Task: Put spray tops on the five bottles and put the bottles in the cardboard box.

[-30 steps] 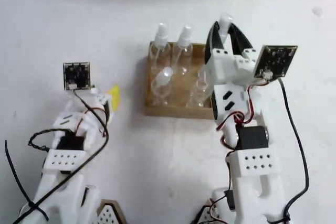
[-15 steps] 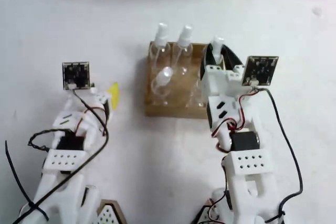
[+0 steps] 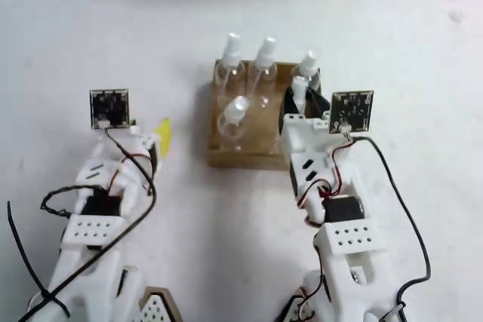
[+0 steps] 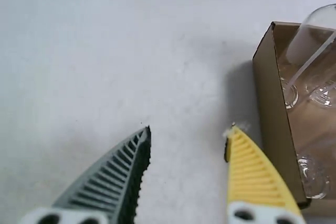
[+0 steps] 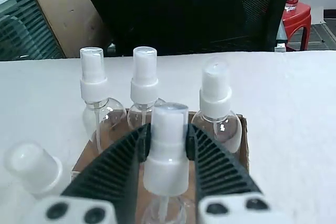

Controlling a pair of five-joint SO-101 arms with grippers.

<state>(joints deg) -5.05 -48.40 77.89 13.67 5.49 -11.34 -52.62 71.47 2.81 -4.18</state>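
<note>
The right end effector (image 5: 167, 139) is clamped around the white spray top of a clear plastic bottle (image 5: 166, 174) standing in the shallow brown cardboard box (image 3: 249, 160), at the corner nearest that arm, among four more capped bottles (image 3: 234, 115). The left end effector (image 4: 190, 129) hangs wide apart over the white surface (image 3: 113, 35), just beside the box.

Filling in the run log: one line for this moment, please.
right tool: shut on spray top of bottle, at cardboard box | left tool: open, over table | other four bottles: capped, in box
</note>
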